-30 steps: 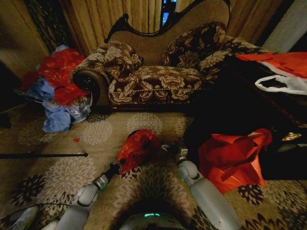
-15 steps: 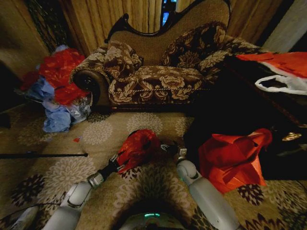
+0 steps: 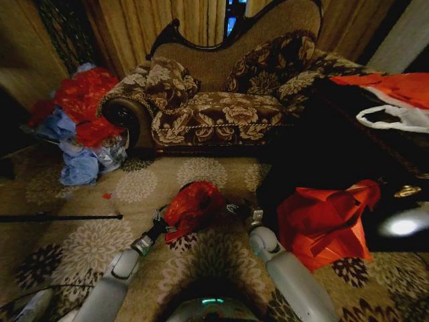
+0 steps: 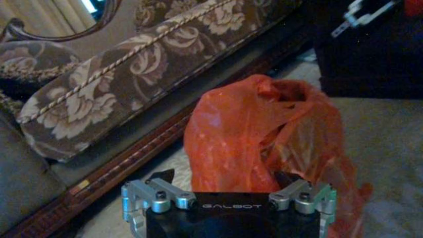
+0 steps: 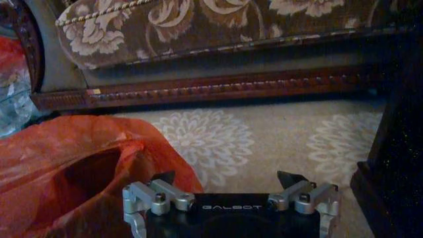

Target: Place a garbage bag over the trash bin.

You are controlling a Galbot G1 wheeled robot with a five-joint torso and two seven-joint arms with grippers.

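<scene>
The garbage bag (image 3: 193, 206), glossy deep-red plastic, is draped over the trash bin on the carpet in front of the sofa. Just a dark arc of the trash bin's rim (image 3: 184, 186) peeks out at the bag's far left edge. My left gripper (image 3: 163, 223) is at the bag's near left side. In the left wrist view the left gripper (image 4: 225, 177) is open, with the bag (image 4: 264, 134) bulging between its spread fingers. My right gripper (image 3: 242, 210) hangs just right of the bag. In the right wrist view the right gripper (image 5: 225, 178) is open over carpet, beside the bag (image 5: 73, 163).
A patterned sofa (image 3: 221, 107) stands close behind. A larger angular orange-red bag (image 3: 325, 218) leans on a dark cabinet (image 3: 322, 154) at the right. A heap of red and blue bags (image 3: 80, 121) lies at the left. A black rod (image 3: 60, 217) rests on the carpet.
My left arm swung outward, then came back, with its gripper now slightly farther forward against the bag. The right arm has hardly moved. A bright glare spot appeared on the cabinet at right.
</scene>
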